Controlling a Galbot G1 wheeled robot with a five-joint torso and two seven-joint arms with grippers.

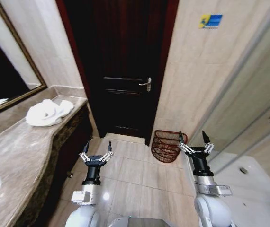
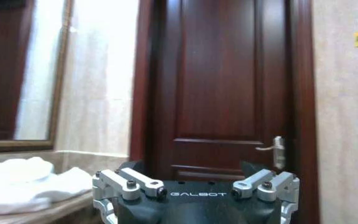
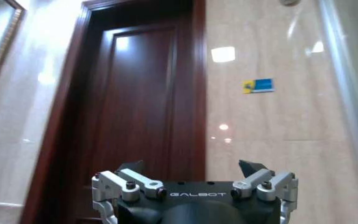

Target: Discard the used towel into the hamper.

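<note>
One towel (image 1: 46,113), one hamper (image 1: 167,146), one door (image 1: 121,66), one mirror (image 1: 4,61), and two pincers, left pincer (image 1: 97,147) and right pincer (image 1: 193,137).

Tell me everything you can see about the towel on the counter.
The towel is white and soft-looking, crumpled into a loose heap with rounded folds. It lies on the marble-look counter near its far end, below the framed mirror and close to the dark door. Nothing grips it; both end effectors hang apart from it.
</note>
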